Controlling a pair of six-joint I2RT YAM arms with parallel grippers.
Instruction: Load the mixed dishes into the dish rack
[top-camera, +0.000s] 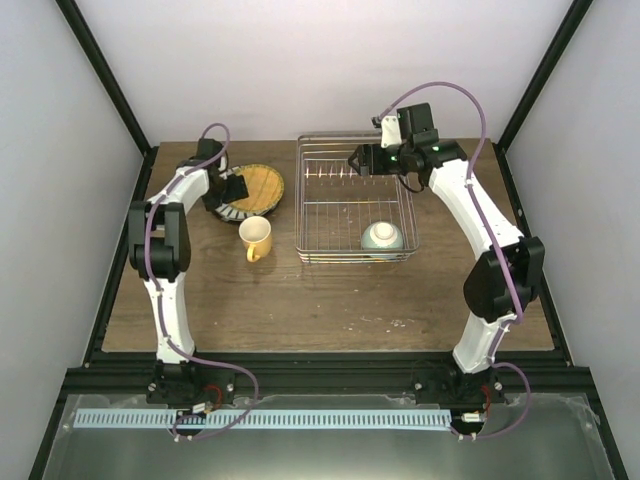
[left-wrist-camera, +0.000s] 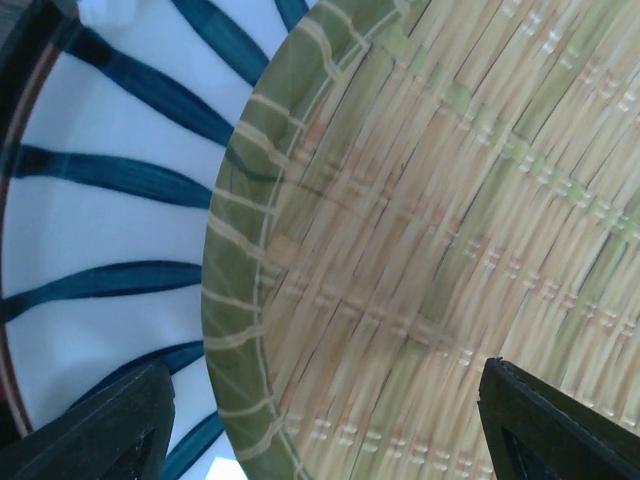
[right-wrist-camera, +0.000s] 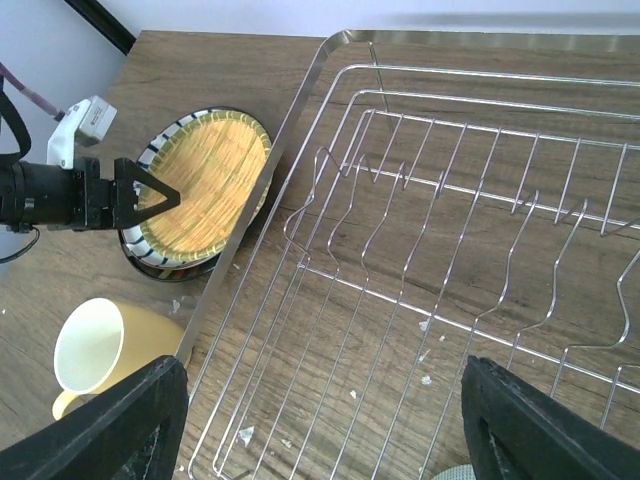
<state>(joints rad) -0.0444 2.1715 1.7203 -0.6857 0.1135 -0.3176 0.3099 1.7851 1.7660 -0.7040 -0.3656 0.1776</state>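
Observation:
The silver wire dish rack (top-camera: 340, 215) stands mid-table and holds the pale green bowl (top-camera: 382, 237) in its near right corner. Left of it lies a stack of plates. The yellow-orange woven plate (top-camera: 262, 185) lies on top of the white striped plate (top-camera: 236, 212), with a dark rim under both. The yellow mug (top-camera: 256, 238) stands upright in front of the stack. My left gripper (top-camera: 233, 188) is open, low over the stack. Its fingers (left-wrist-camera: 110, 425) are above the woven plate (left-wrist-camera: 430, 230) and the striped plate's rim. My right gripper (top-camera: 357, 160) is open and empty above the rack (right-wrist-camera: 450, 250).
The right wrist view shows the mug (right-wrist-camera: 95, 350), the plate stack (right-wrist-camera: 205, 180) close to the rack's left rim, and the left gripper (right-wrist-camera: 150, 195) over it. Upright prongs (right-wrist-camera: 440, 190) run across the rack. Dark frame posts stand at the table's back corners.

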